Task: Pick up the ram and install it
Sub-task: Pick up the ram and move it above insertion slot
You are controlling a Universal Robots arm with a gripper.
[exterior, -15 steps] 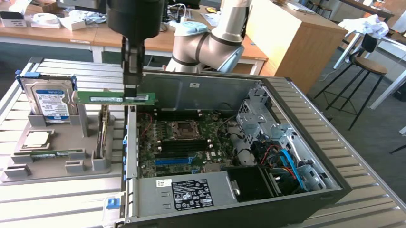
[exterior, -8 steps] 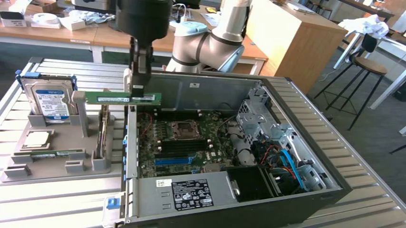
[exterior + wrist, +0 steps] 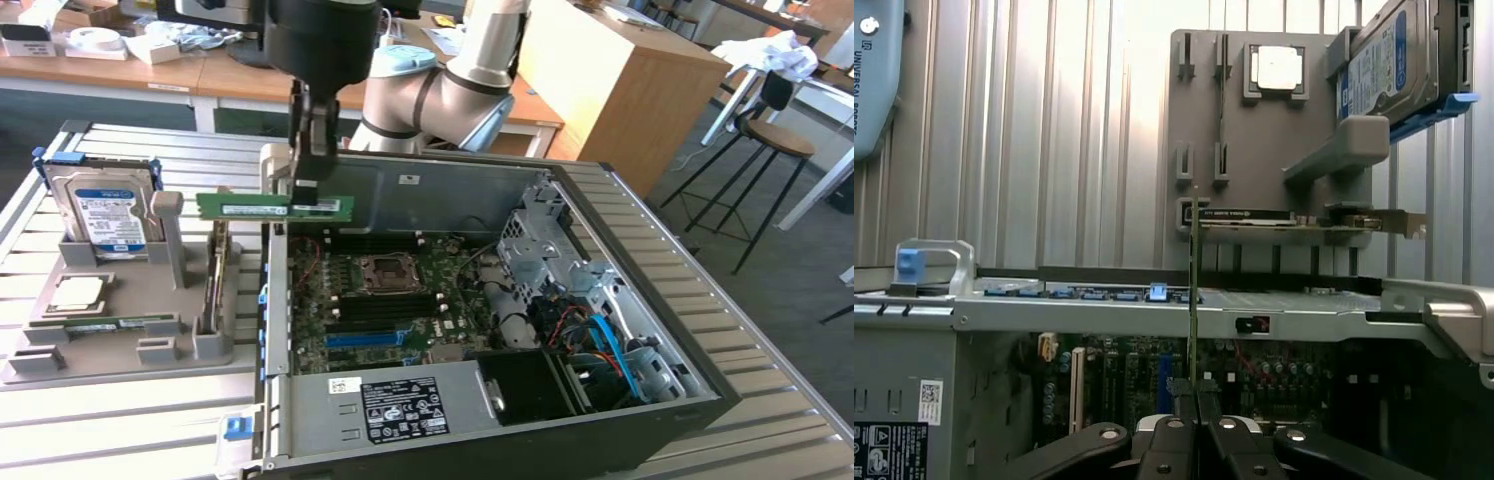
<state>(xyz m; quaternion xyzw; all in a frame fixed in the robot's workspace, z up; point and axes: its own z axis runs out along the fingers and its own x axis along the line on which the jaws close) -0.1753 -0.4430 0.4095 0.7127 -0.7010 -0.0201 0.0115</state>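
Checking the gripper first: how does it stand? (Operator)

Clamped on the ram, jaws drawn together against the board. Clock bearings below are read on the exterior view, with 12 o'clock at the far side. The stick is carried clear of any surface, long edge level, and is gripped nearer its 3 o'clock end. In the wrist view the gripper pinches the ram edge-on, and the board runs straight out from between the jaws. (Inspector)

Position of the ram relative to the chassis? (Operator)

It hangs across the 9 o'clock side wall of the open computer case, at 10 o'clock from the CPU socket. The socket sits on the motherboard. The power supply lies at 6 o'clock of the board, label facing up. (Inspector)

Items outside the chassis? (Operator)

A grey parts holder stands at 9 o'clock of the case. It carries:
- a hard drive, upright at the holder's 12 o'clock end
- a processor chip, lying flat
- a second memory stick, lying just at 6 o'clock of the chip
- an expansion card, on edge along the holder's 3 o'clock side, beside the case wall (Inspector)
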